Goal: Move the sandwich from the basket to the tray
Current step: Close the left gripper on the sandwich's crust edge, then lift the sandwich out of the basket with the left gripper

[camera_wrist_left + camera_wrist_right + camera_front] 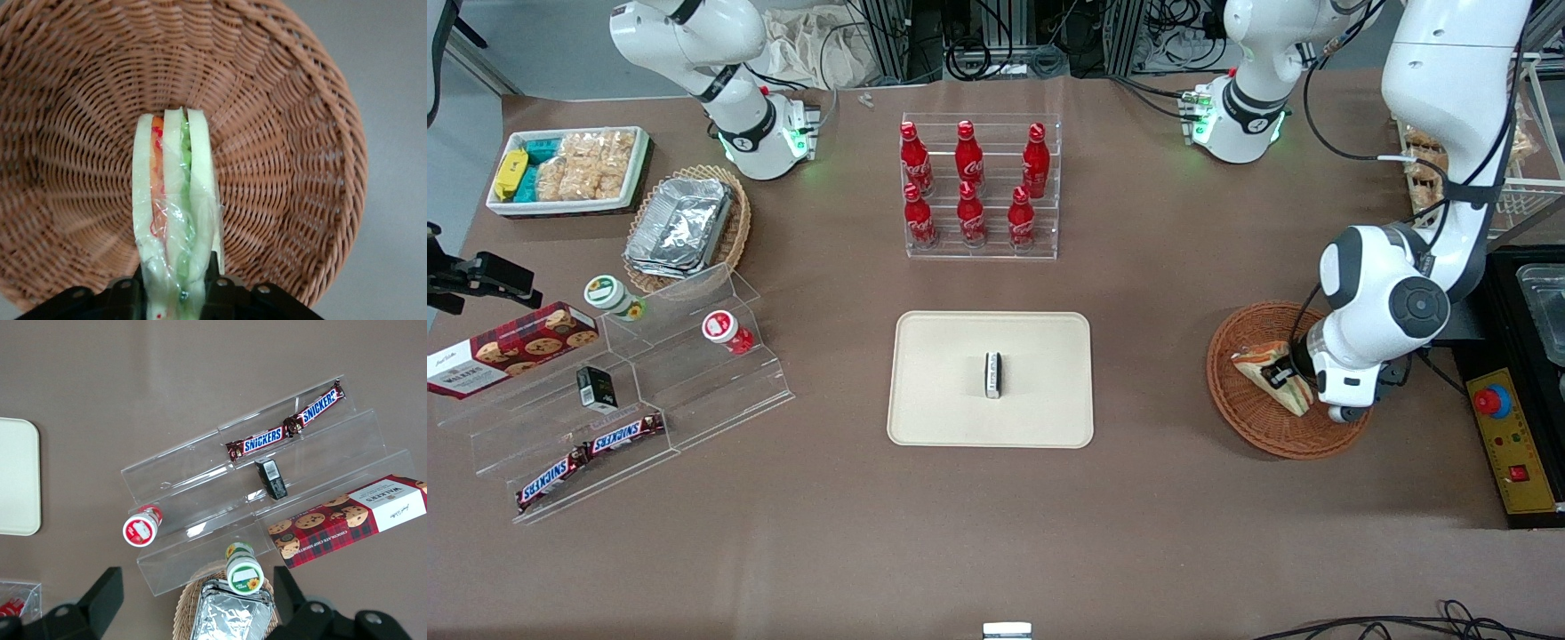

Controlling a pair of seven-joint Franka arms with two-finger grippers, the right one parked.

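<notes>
The sandwich (1265, 370), a clear-wrapped wedge of pale bread with orange and green filling, sits over the floor of the round reddish-brown wicker basket (1280, 444) toward the working arm's end of the table. My gripper (1283, 377) reaches down into the basket and is shut on the sandwich. In the left wrist view the black fingers (215, 283) press both bread faces of the sandwich (175, 200), with the basket (300, 133) weave all around. Whether the wedge still touches the weave I cannot tell. The cream tray (960, 400) lies at the table's middle, bearing a small black-and-white block (992, 374).
An acrylic rack of red cola bottles (978, 187) stands farther from the front camera than the tray. A yellow control box with a red button (1507, 436) lies beside the basket at the table edge. Toward the parked arm's end are an acrylic stepped shelf (694, 382), a foil-container basket (685, 227) and a white snack bin (569, 169).
</notes>
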